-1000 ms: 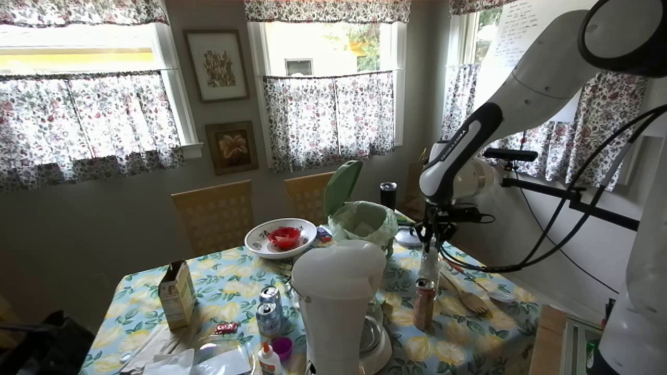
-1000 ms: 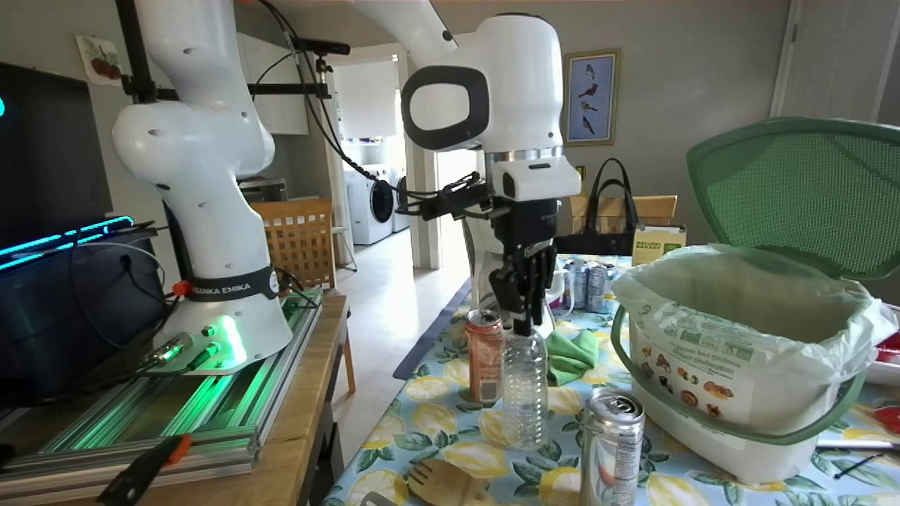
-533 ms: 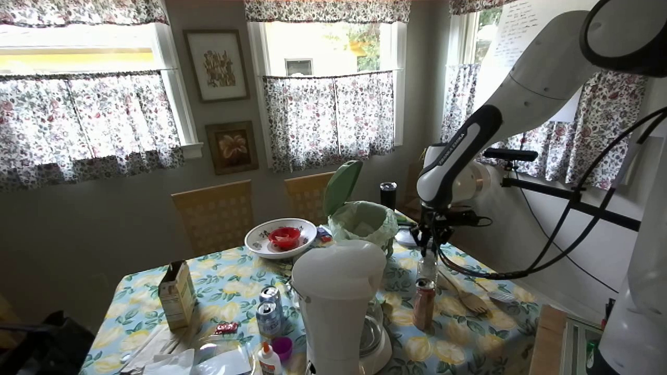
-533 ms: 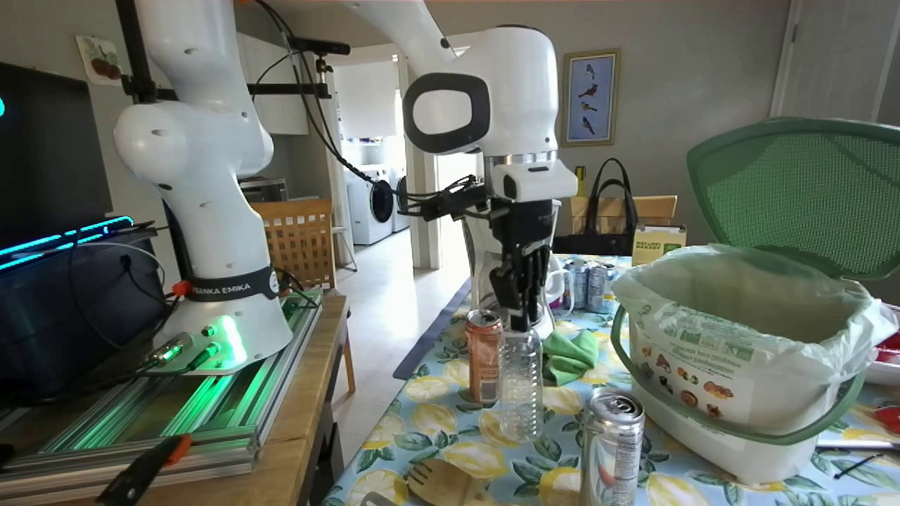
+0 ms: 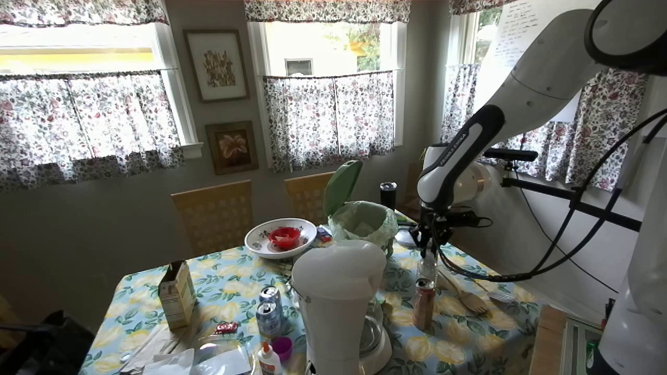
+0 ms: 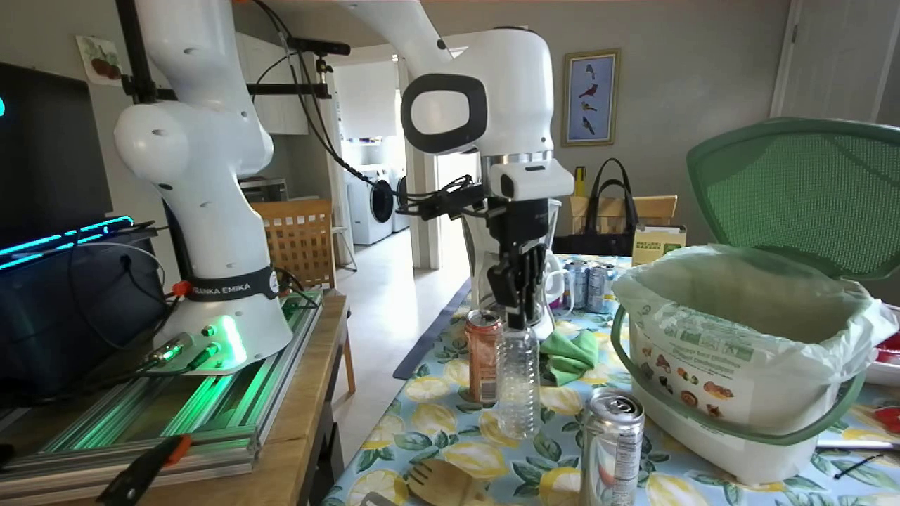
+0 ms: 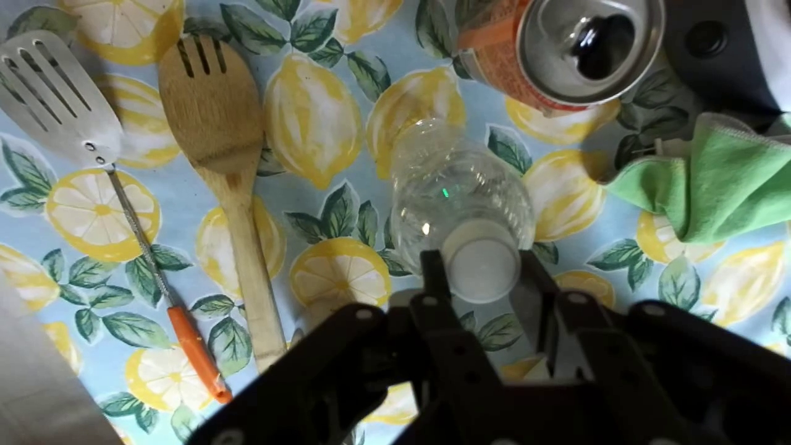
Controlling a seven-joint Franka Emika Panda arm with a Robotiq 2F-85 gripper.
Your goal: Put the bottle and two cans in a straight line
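Observation:
The bottle is clear ribbed plastic with a white cap. It stands near upright in both exterior views [image 5: 427, 269] [image 6: 519, 393] and fills the middle of the wrist view [image 7: 463, 191]. My gripper [image 6: 519, 322] is above it, and the wrist view shows its fingers [image 7: 482, 258] closed on both sides of the cap. I cannot tell whether the bottle's base touches the cloth. An orange-red can [image 6: 484, 362] stands close beside the bottle and shows open-topped in the wrist view [image 7: 550, 59]. A silvery can [image 6: 610, 450] stands nearer the camera in an exterior view, outside the wrist view.
A white bin [image 6: 703, 422] with a green lid stands beside the silvery can. A wooden fork-spoon [image 7: 213, 117] and a slotted spatula [image 7: 62, 93] lie near the bottle. A green cloth [image 7: 710, 185] and the white coffee maker [image 5: 338, 307] are behind it. Blue cans [image 5: 268, 319] stand farther off.
My gripper and the bottle have moved together a short way toward the orange-red can, left and slightly up in an exterior view. Both cans have stayed in place.

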